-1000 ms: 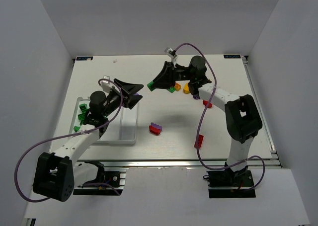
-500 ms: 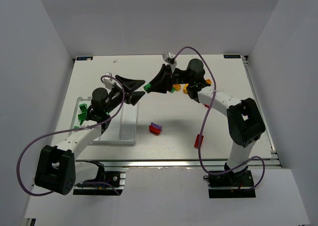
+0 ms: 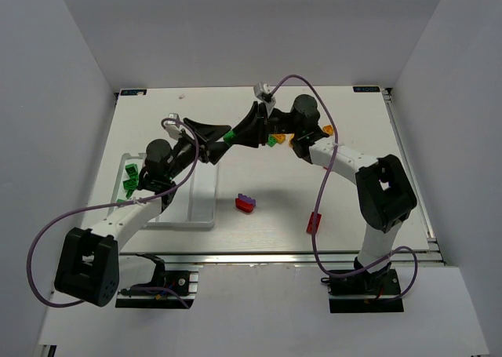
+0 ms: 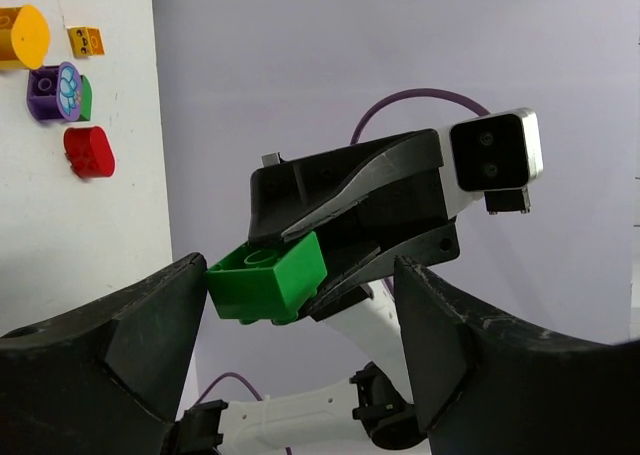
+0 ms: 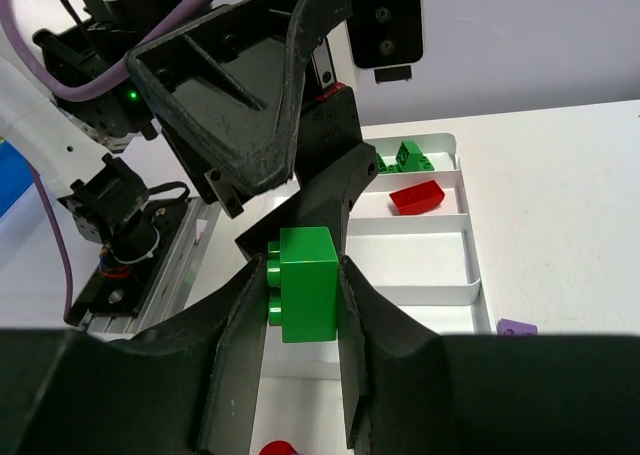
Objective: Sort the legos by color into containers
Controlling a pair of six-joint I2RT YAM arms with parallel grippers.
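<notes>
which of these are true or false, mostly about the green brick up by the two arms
1. The right end effector grips a green lego brick. True.
2. The left end effector is shut with nothing between its fingers. False: it is open, with one finger on either side of the green lego brick.
3. A red brick lies in a compartment of the tray. True.
4. The purple-on-red stack sits inside the tray. False: it lies on the table, to the right of the tray.
</notes>
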